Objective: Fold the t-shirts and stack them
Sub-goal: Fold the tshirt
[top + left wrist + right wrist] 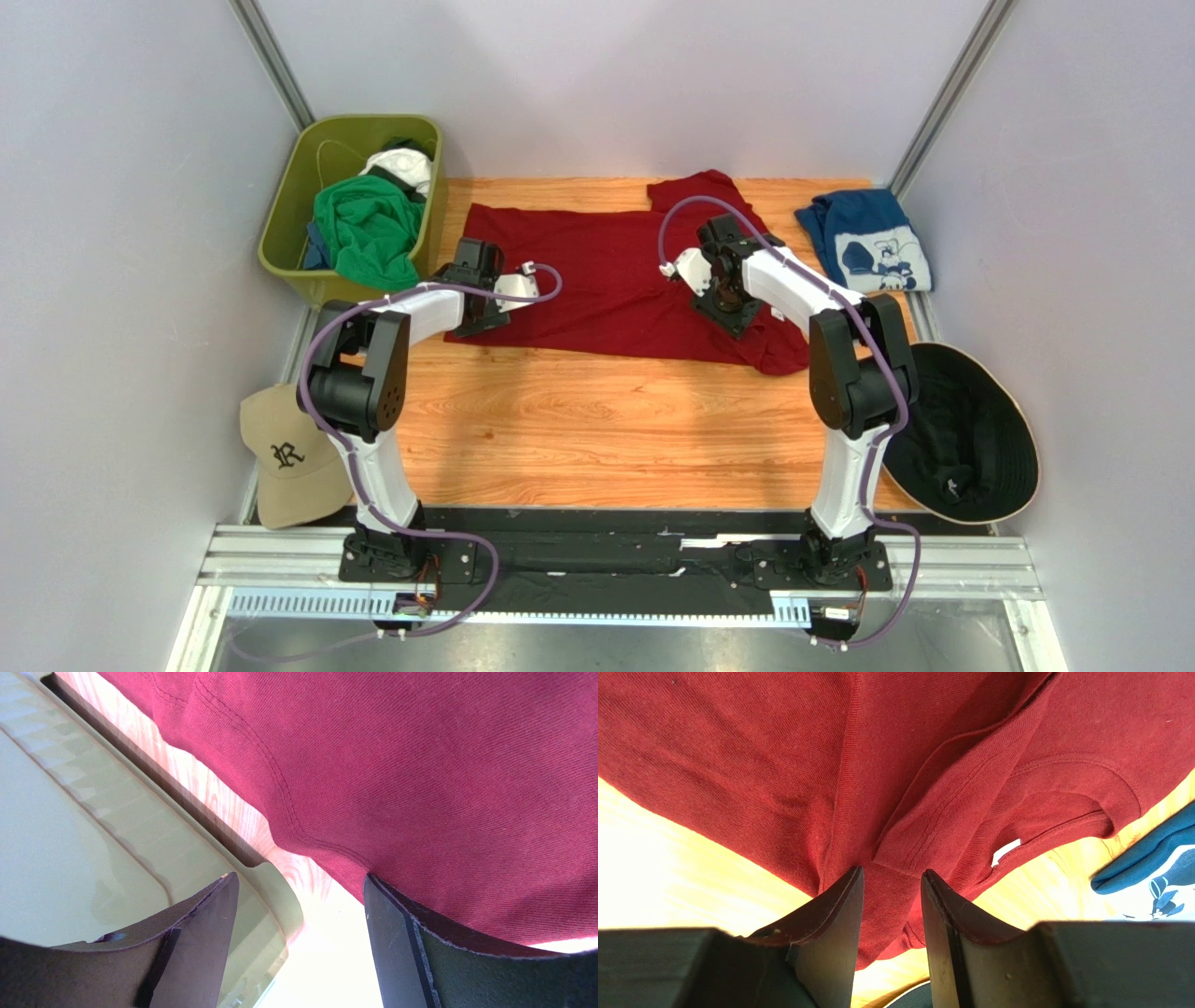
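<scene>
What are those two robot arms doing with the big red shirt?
Both arms are working on the dark red t-shirt, which lies spread on the wooden table. The left pincer is open at the shirt's edge, beside the green bin. The right pincer is down near the collar with red cloth between its fingers; I can't tell if it is gripping. A navy t-shirt lies in the far right corner, and a green t-shirt sits in the bin.

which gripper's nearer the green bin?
Left. The left gripper sits at the red tee's edge, just beside the bin. The right gripper is across the tee, far from the bin.
</scene>
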Robot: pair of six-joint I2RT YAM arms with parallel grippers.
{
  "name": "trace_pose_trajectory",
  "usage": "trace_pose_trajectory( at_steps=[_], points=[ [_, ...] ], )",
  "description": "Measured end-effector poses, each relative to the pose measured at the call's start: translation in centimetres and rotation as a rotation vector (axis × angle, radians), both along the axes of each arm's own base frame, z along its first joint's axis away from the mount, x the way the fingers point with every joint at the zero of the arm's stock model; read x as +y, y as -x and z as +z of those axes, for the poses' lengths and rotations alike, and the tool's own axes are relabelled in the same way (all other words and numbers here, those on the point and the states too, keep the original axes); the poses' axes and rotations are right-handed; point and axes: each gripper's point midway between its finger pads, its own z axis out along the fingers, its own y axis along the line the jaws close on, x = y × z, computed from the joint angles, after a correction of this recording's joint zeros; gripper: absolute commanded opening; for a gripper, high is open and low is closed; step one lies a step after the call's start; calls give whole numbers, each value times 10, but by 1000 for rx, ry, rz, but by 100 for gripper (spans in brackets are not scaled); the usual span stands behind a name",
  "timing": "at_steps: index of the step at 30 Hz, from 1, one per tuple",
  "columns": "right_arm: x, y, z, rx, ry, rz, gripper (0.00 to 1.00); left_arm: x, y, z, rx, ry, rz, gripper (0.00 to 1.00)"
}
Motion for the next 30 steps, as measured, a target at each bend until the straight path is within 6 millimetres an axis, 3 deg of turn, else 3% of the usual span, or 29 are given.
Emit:
trace_pose_trajectory(
  at_steps=[10, 19, 30],
  points=[
    [1, -2, -3, -3, 2, 0, 41, 0, 0, 0, -1, -1, 0, 75],
    [0, -5, -20, 27, 19, -1, 38, 0, 0, 0, -1, -4, -2, 75],
    [1, -16, -16, 3, 31, 0, 7, 0, 0, 0, -3, -7, -1, 75]
  ],
)
